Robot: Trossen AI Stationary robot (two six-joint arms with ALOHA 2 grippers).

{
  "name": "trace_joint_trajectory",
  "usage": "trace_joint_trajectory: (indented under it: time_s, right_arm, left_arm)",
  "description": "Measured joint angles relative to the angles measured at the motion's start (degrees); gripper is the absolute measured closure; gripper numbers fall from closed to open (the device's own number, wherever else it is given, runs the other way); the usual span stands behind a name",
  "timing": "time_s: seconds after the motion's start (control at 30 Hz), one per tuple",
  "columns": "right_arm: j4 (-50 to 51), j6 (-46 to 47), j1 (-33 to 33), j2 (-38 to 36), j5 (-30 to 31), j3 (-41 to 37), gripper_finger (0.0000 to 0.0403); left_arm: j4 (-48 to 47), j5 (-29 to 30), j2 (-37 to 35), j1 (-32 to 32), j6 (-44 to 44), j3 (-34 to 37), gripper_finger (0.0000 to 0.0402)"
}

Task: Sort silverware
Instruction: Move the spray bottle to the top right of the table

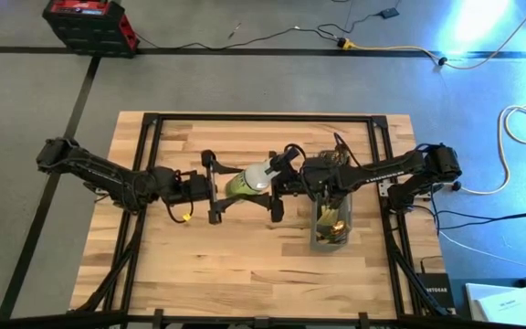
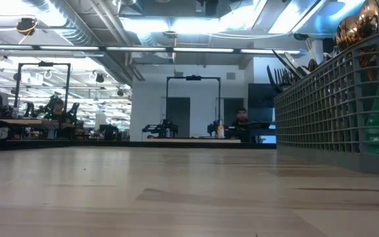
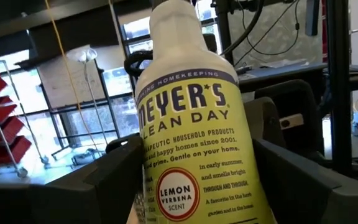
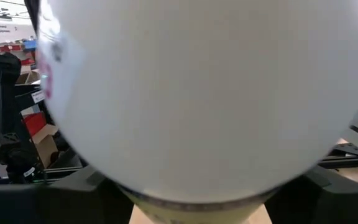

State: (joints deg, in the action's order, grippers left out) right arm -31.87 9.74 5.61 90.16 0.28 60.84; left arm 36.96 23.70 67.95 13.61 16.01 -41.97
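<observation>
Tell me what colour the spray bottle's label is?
Yellow-green, with dark lettering; the spray bottle shows best in the left wrist view.

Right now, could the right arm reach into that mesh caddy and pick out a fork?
Probably not yet. The right gripper is busy at the spray bottle, which the left gripper also holds. The caddy lies right beside that arm, so freeing the bottle comes first.
</observation>
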Motion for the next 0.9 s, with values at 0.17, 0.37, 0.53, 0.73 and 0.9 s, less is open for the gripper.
trace_joint_trajectory:
  time_s: [0.17,0.37,0.53,0.73,0.9]
  right_arm:
    - [3.80,0.28,-0.05,-1.67,0.52,0.18,0.0148]
    - [14.47,-1.69,0.07,-8.28,3.03,0.10,0.0149]
    - [26.87,-3.15,-0.02,-16.71,10.06,0.08,0.0149]
    - [40.58,-4.07,0.00,-24.70,18.32,0.02,0.0150]
    - [48.81,-3.77,-2.34,-30.60,27.62,-1.11,0.0150]
  left_arm:
    - [0.58,-1.23,-7.22,0.74,3.24,0.17,0.0122]
    - [-8.20,-1.39,-16.72,2.19,1.84,0.00,0.0122]
    - [-17.64,-1.39,-19.20,3.25,-3.91,0.52,0.0122]
    - [-21.79,-2.37,-14.35,3.41,-9.34,0.73,0.0122]
    - [-14.19,-4.13,-10.00,4.07,-9.62,3.05,0.0121]
